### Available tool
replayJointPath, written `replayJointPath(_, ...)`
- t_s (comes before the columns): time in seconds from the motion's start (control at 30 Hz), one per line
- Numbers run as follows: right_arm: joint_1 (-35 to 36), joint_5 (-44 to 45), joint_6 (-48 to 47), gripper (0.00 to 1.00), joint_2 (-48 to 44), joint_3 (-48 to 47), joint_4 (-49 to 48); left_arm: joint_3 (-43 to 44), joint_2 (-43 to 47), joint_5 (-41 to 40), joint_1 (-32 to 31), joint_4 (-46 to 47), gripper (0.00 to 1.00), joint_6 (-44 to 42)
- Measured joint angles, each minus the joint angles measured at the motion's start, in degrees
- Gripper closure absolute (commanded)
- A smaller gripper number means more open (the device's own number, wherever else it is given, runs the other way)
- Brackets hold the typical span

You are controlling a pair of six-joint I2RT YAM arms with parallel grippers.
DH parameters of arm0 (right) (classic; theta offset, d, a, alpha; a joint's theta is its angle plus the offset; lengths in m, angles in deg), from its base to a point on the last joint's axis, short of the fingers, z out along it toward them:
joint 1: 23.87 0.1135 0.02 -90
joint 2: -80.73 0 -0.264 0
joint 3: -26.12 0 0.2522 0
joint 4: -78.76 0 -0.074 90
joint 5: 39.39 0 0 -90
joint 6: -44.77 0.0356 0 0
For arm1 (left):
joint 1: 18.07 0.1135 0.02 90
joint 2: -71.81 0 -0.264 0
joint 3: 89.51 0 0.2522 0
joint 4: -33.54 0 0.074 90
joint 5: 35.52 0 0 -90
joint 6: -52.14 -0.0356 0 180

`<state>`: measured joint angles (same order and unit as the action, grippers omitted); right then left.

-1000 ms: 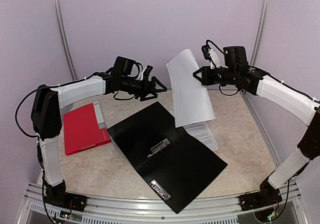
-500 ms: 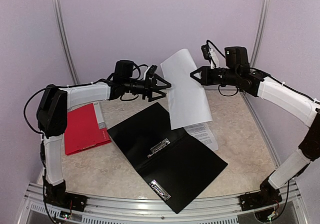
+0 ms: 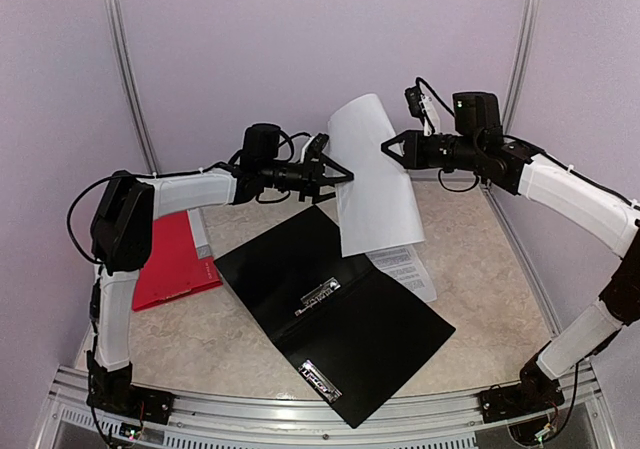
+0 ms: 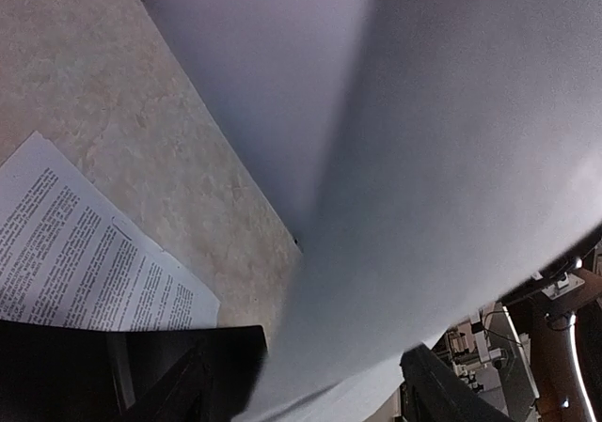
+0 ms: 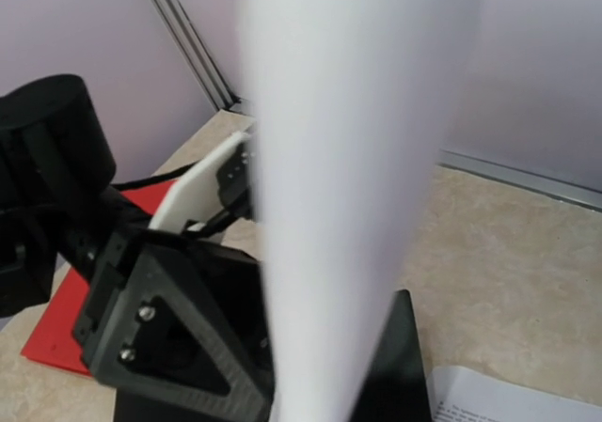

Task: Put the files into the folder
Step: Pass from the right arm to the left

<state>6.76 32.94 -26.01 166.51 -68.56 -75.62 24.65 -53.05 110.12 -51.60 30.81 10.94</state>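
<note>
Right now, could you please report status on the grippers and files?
Right gripper shut on blank sheet, held aloft. Left gripper open at the sheet's edge. Black folder open below, printed sheet alongside. Nothing in the way.

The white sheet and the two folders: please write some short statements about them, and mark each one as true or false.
1. The right gripper holds the blank white sheet in the air. True.
2. A printed sheet lies on the table at the far edge of the black folder. True.
3. The black folder is closed. False: it lies open on the table.
4. The red folder lies on the right arm's side of the black folder. False: it lies on the left arm's side.
5. The left gripper is shut on the red folder. False: its jaws stand open around the left edge of the white sheet.
</note>
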Motion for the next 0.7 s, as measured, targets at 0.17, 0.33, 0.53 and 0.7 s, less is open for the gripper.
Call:
replayJointPath(0.17, 0.00, 0.87, -0.07, 0.93, 0.00, 0.00, 0.02, -0.02, -0.02, 1.07, -0.52, 2.01, 0.64, 1.05)
replayJointPath(0.33, 0.00, 2.21, -0.28, 0.93, 0.00, 0.00, 0.20, -0.83, -0.02, 1.66, -0.46, 3.89, 0.71, 1.53)
replayJointPath(0.53, 0.00, 3.87, -0.83, 0.92, 0.13, 0.00, 0.96, -3.17, 0.42, 1.81, 0.26, 4.39, 0.88, 1.90)
replayJointPath(0.7, 0.00, 4.96, -1.53, 0.87, 0.68, 0.00, 1.73, -3.76, 1.07, 1.77, 0.68, 3.89, 1.00, 1.25)
